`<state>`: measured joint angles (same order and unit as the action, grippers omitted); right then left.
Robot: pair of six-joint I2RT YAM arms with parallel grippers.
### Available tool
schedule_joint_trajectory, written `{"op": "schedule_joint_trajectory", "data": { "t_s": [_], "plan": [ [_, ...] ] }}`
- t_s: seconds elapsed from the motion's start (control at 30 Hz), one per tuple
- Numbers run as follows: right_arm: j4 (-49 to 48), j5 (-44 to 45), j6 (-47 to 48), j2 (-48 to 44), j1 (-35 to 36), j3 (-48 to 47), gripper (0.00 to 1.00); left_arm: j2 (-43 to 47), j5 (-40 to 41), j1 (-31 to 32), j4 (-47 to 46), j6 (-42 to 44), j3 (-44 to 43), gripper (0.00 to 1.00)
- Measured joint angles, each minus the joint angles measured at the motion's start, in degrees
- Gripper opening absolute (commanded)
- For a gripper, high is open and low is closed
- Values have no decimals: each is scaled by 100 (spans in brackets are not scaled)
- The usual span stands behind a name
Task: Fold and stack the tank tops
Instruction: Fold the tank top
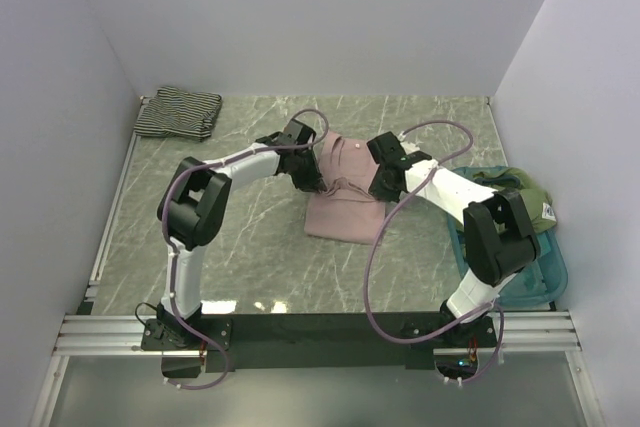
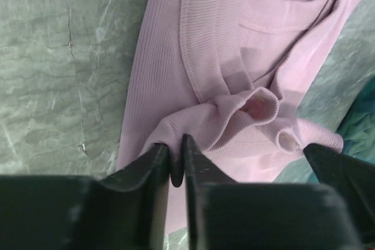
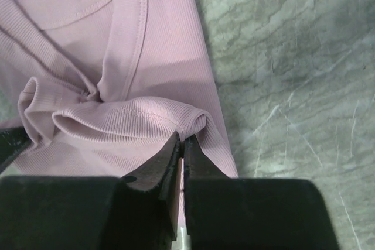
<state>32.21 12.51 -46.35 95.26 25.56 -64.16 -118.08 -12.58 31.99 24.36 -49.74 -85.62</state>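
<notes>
I'm looking at the tabletop (image 1: pixel 250 257): green marble, with white walls on three sides.

Left arm (image 1: pixel 195 209) is reaching in toward the middle from its side. Right arm (image 1: pixel 495 232) is doing the same from the other side. Both are bending low over the work.

Pink top (image 1: pixel 345 215) is lying at the centre of the tabletop, between the two arms. Its near part is lying flat and its far part is bunching up where the hands are meeting it.

Tray (image 1: pixel 548 282) is sitting at the right edge, just beside the right arm. A green cloth (image 1: pixel 520 187) is piling over its far end.

Striped top (image 1: pixel 178 113) is sitting folded in the far left corner, well apart from the pink one.

Left hand (image 1: pixel 306 177) is sitting on the pink top's left edge. Wrist view is showing the left hand (image 2: pixel 176 151) clamping a fold of the ribbed pink fabric, jaws nearly together with only cloth between them. The fabric is puckering into loose rolls just past its fingers (image 2: pixel 153 162).

Right hand (image 1: pixel 385 185) is sitting on the top's right edge. Its wrist view is showing the right hand (image 3: pixel 183 144) clamping a hemmed edge the same way, jaws squeezing tight on it. A ridge of fabric is running off to one side of its fingers (image 3: pixel 161 159).
</notes>
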Motion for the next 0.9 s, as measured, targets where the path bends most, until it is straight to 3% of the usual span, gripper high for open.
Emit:
{"op": "schedule_joint_trajectory", "data": {
  "t_s": [0.03, 0.1, 0.13, 0.17, 0.23, 0.33, 0.53, 0.57, 0.6, 0.67, 0.7, 0.8, 0.9],
  "plan": [
    [-7, 0, 4, 35, -13, -17, 21, -24, -33, -13, -7, 2, 2, 34],
    [-20, -4, 28, 59, -42, -28, 35, -26, -87, -44, -79, 13, 9, 40],
    [-24, -7, 33, 55, -55, -28, 53, -11, -114, -59, -142, 17, 9, 45],
    [-42, -9, 37, 50, -70, -28, 60, 7, -120, -79, -188, 33, 9, 46],
    [-52, 9, 68, 31, -94, -28, 69, 63, -133, -131, -260, 59, 9, 50],
    [-44, 46, 85, -87, -114, -28, 71, 251, -96, -247, -262, 81, 2, 52],
    [-61, 22, 131, -715, -57, -33, 65, 920, 363, -428, -238, 111, -15, 52],
    [-109, 11, 142, -839, -4, -28, 61, 1051, 426, -448, -238, 114, -15, 51],
    [-179, 4, 157, -940, 72, -11, 47, 1167, 503, -459, -238, 118, -15, 50],
    [-345, -57, 216, -1078, 313, 44, 35, 1386, 570, -463, -299, 101, 44, 46],
    [-452, -125, 236, -1093, 411, 90, 22, 1502, 586, -459, -356, 70, 142, 45],
    [-619, -396, 295, -931, 601, 162, 15, 1978, 577, -433, -619, -68, 811, 40],
    [-789, -584, 380, -551, 588, 153, 14, 2225, 452, -315, -787, -162, 1451, 37]
  ]
}}
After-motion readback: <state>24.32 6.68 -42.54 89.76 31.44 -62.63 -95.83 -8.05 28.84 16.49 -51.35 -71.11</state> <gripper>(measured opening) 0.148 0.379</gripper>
